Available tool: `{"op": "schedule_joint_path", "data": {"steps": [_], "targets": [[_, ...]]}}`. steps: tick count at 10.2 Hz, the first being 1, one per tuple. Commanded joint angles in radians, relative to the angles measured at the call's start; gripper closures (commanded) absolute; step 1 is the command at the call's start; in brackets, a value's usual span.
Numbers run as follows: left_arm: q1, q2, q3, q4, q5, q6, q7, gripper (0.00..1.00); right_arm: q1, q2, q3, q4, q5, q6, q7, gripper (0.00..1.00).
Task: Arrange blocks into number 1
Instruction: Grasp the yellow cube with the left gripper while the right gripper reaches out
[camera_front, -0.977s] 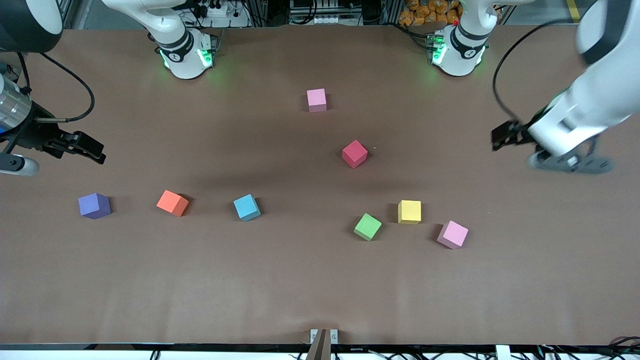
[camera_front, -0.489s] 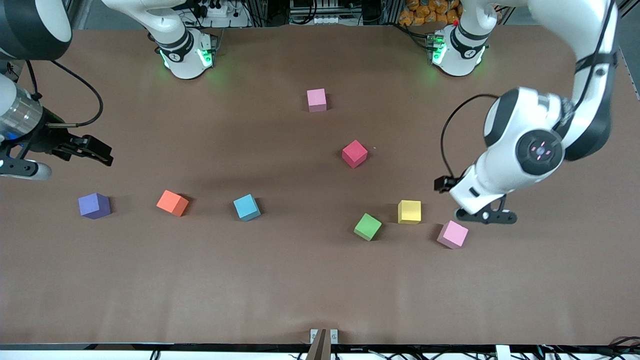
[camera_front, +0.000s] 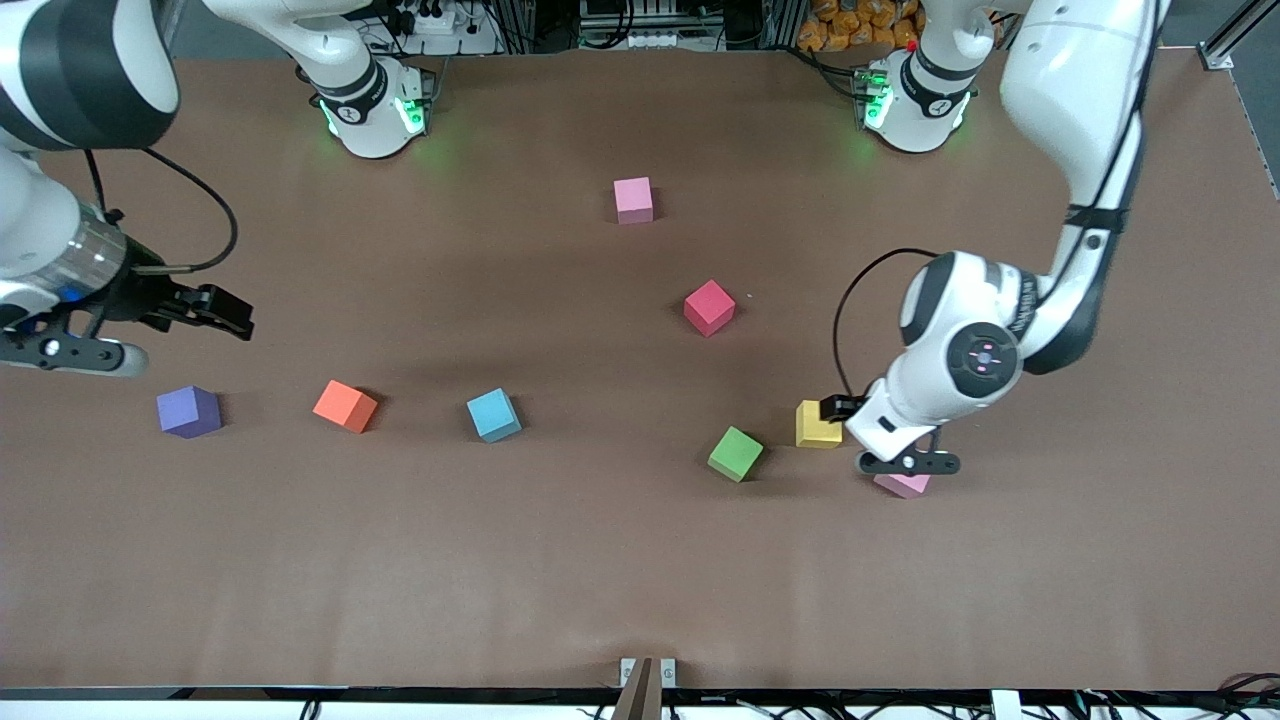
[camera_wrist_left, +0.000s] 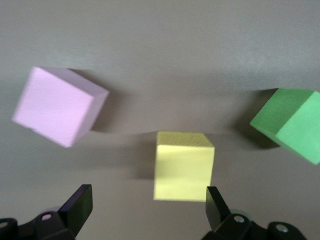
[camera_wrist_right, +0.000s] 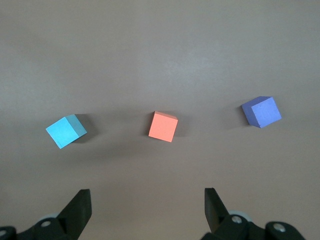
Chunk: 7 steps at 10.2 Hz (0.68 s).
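now the left claw (camera_wrist_left: 146, 202) hangs spread, empty, low over the yellow cube (camera_wrist_left: 183, 165), with the pink cube (camera_wrist_left: 59, 105) and green cube (camera_wrist_left: 291, 122) beside it. judging by this, the step in hand is the first pick; next it should drop and close. the right claw (camera_wrist_right: 146, 206), also spread, hovers above the orange cube (camera_wrist_right: 163, 126).

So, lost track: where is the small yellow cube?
The small matte yellow cube sits toward the left arm's end, beside the green cube, under the open left gripper.
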Motion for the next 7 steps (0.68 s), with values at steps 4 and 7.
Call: {"op": "schedule_joint_path", "data": {"steps": [4, 7], "targets": [[-0.062, 0.05, 0.008, -0.036, -0.004, 0.087, -0.093, 0.0, 0.034, 0.025, -0.005, -0.022, 0.012, 0.03, 0.011, 0.0], [-0.062, 0.059, 0.009, -0.036, 0.019, 0.089, -0.095, 0.0, 0.036, 0.036, -0.005, -0.022, 0.012, 0.058, 0.011, 0.0]]}}
